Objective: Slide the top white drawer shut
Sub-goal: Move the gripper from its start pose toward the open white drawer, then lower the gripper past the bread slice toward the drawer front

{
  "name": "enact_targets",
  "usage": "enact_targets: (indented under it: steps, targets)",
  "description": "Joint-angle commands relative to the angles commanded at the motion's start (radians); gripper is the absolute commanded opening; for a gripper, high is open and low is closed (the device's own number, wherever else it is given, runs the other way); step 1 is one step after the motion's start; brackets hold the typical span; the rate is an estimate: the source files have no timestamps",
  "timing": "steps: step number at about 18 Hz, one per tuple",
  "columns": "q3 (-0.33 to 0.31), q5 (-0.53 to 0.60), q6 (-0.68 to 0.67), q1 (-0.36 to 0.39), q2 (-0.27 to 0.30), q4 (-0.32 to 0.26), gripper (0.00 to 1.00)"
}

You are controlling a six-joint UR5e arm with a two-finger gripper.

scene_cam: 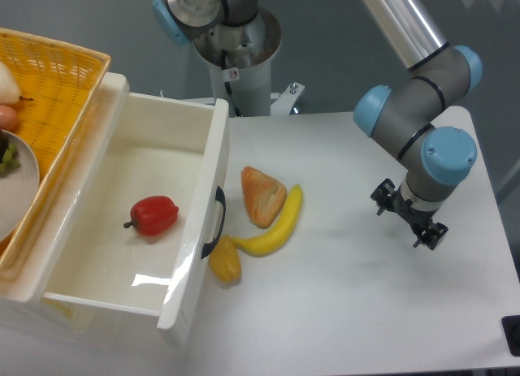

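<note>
Tool: my black two-finger gripper [409,215] hangs over the right of the white table [366,295], holding nothing; its jaws are parted.
Drawer: the glossy white plastic top drawer [175,140] stands pulled far out at left, a red bell pepper [154,215] inside.
Handling: I judge it light, rigid, slick and easy-sliding.
Contact: push the panelled front beside the black arched handle [214,223].
Obstacles: yellow pepper [225,262], yellow banana [275,228] and pastry [262,196] lie near the front.
</note>
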Motion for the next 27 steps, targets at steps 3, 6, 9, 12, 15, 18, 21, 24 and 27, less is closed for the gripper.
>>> enact_targets:
  steps: [3,6,9,12,15,18,21,24,27]
  targets:
    - [0.0,-0.003,-0.003,0.0,0.002,0.0,1.0]
    - [0.0,-0.064,-0.052,0.0,0.008,0.0,1.0]
    - [0.006,-0.069,-0.127,-0.006,0.008,0.0,1.0]
    - [0.005,-0.068,-0.178,-0.018,0.015,0.0,1.0]
    - [0.006,-0.071,-0.187,-0.018,0.028,0.002,1.0]
    - [0.0,-0.08,-0.241,-0.015,0.046,0.0,1.0]
    - [-0.014,-0.08,-0.352,-0.025,0.075,-0.006,1.0]
    - [-0.06,-0.124,-0.512,-0.032,0.15,-0.024,1.0]
    - [-0.107,-0.179,-0.601,-0.043,0.193,-0.043,0.87]
